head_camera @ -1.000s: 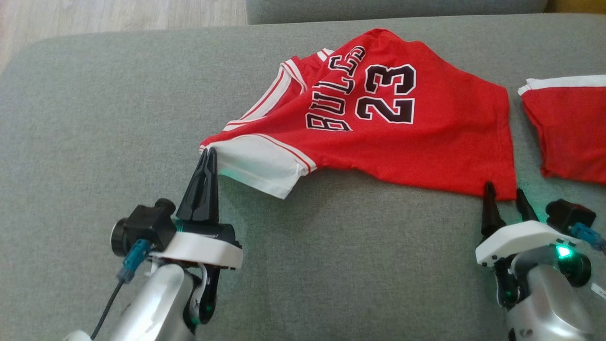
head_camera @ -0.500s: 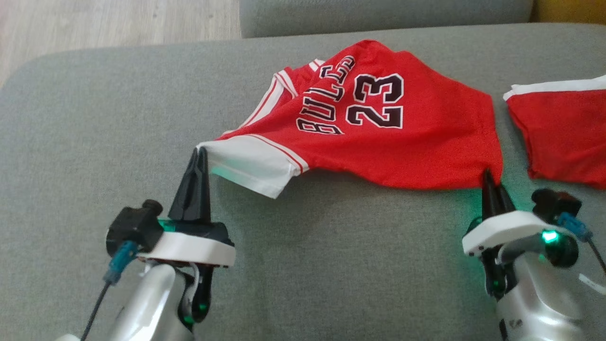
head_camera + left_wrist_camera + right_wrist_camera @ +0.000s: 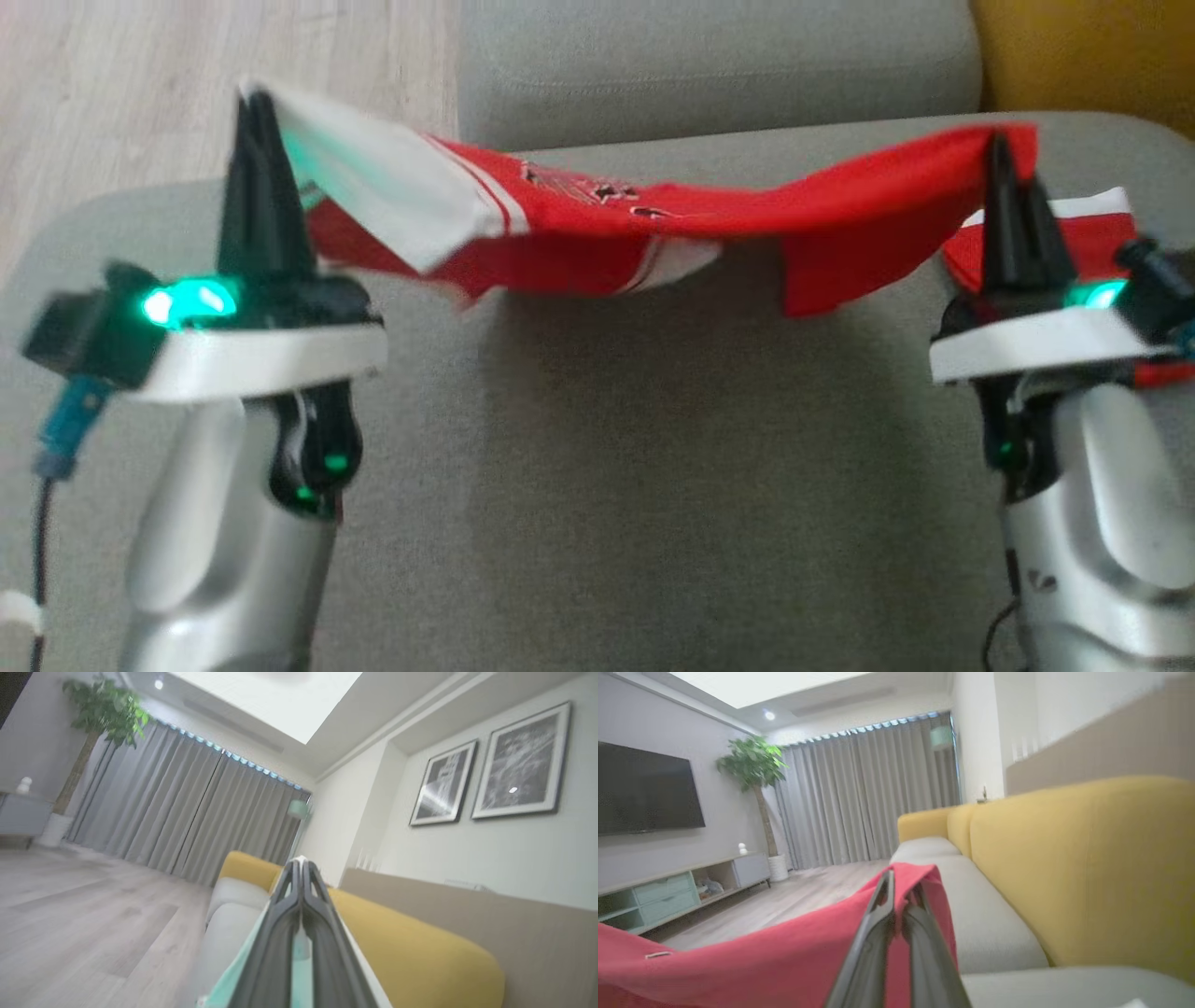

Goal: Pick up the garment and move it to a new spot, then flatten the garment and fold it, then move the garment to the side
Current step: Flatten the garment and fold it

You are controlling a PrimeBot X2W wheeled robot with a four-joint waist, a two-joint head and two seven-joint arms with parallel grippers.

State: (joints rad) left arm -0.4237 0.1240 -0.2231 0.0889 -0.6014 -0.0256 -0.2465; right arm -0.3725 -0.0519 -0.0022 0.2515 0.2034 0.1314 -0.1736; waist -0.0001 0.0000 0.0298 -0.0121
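Sofa (image 3: 597,504), garment (image 3: 840,210) spanning left pincer (image 3: 252,105), right pincer (image 3: 1001,147)

Grey fabric sofa seat (image 3: 597,485): flat, fine weave, rounded corners at far L & far R. Lying on it: a red garment w/ white trim (image 3: 1088,233), by the R edge twd the far R corner, partly hidden, so shape can't be told. Along the far edge a 2nd grey cushion (image 3: 709,65) butts against the seat.
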